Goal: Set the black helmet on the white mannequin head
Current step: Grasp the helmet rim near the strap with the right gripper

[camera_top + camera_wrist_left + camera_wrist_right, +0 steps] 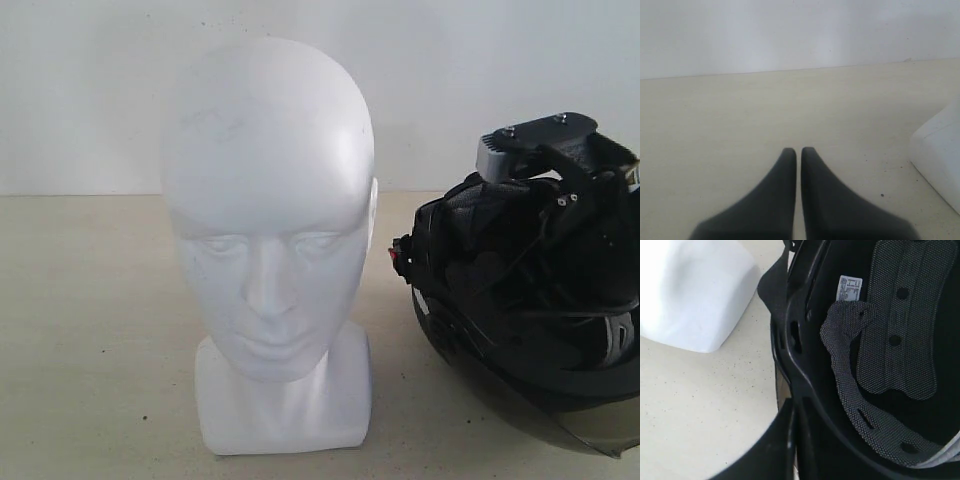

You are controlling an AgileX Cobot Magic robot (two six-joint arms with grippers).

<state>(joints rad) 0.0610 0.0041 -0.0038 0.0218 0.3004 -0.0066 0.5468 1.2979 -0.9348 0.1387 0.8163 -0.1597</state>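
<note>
The black helmet (520, 300) lies at 4 o'clock of the white mannequin head (268, 220), near it but apart. Its lining faces up, which we judge leaves the rim free for a grip. The right gripper (795, 440) is clenched at that rim; we cannot tell whether it pinches it. The left gripper (799, 152) is clenched and empty, held back well short of the head's base. The table (90, 330) is pale and speckled, the wall (100, 90) plain white.

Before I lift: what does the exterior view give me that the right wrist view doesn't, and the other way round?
Exterior only: the face and bare crown of the white mannequin head, upright on the table, and the right arm reaching into the black helmet from above. Right wrist only: the right gripper shut on the helmet's rim, plus the padded lining and white label. Both: the helmet beside the mannequin's base.
</note>
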